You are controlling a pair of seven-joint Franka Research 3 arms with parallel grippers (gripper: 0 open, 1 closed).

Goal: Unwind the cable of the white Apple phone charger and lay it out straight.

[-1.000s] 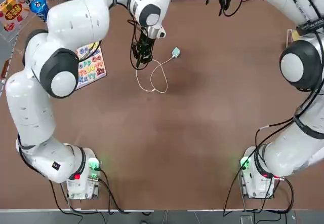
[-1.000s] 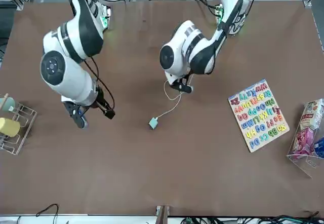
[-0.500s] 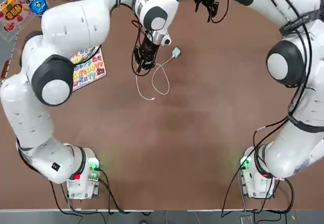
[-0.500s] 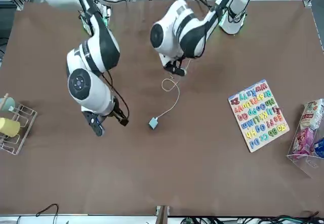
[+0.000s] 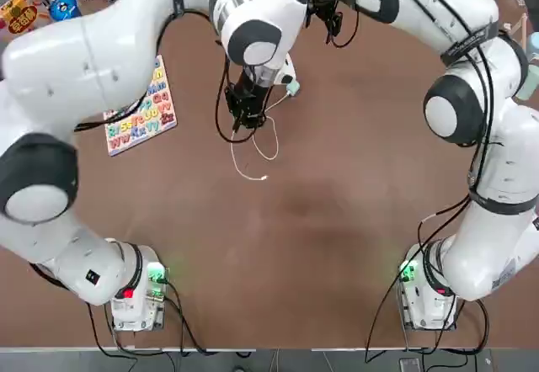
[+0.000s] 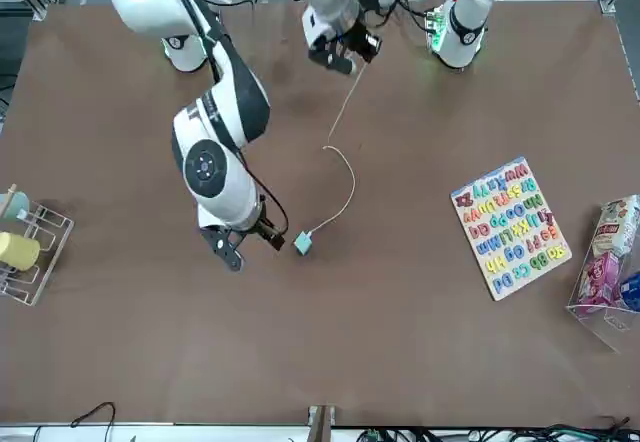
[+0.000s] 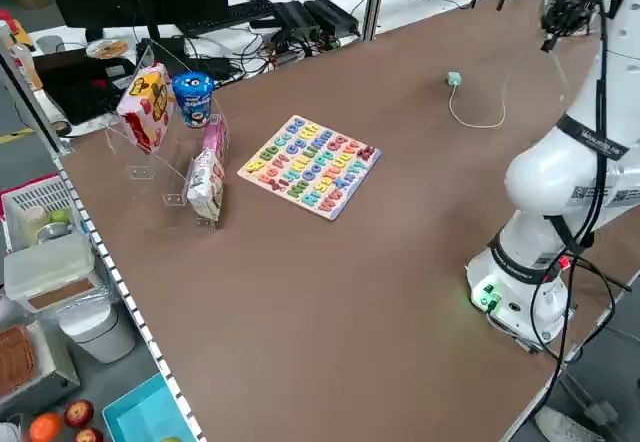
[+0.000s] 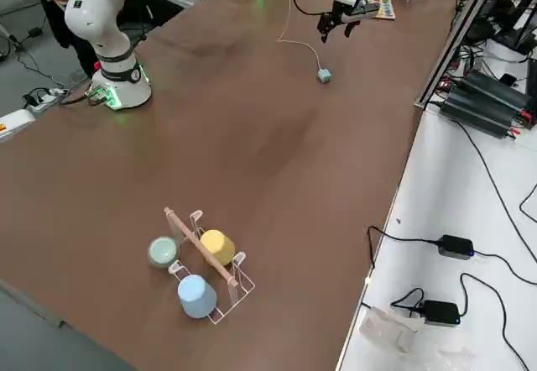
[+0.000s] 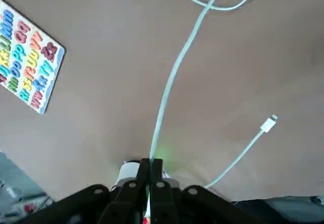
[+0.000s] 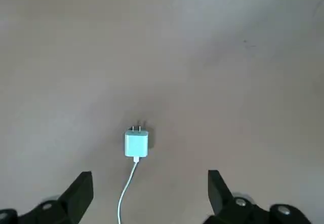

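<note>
"What is at the left?"

"The letter board [image 5: 143,119] lies flat on the brown table [image 5: 337,237]. Next comes the left gripper [image 9: 151,164]. Its two fingers are pinched tight, with the thin cord [image 9: 174,72] between them."

"Is the cord heavy?"

"I think it's very light and bendy, like a noodle. It goes up to that gripper and makes a curvy loop below. It may spring back into curls, and it could slip if the pinch gets loose."

"Where is its loose end?"

"The small tip [image 9: 268,124] sticks out past the left gripper, on a short bit of cord. It's stiff, but its metal end looks easy to hurt. I'd hold the cord just behind it, and pull softly."

"And farther right?"

"The plug block [image 10: 136,144] sits on the table. It looks hard and smooth, and it's probably the heaviest bit. Flat sides are good for grabbing, so I'd squeeze those and leave the metal prongs alone."

"Who can grab it?"

"The right gripper [image 10: 152,183], farthest right, up near the block. Its fingers are spread wide, with nothing in them."
</note>
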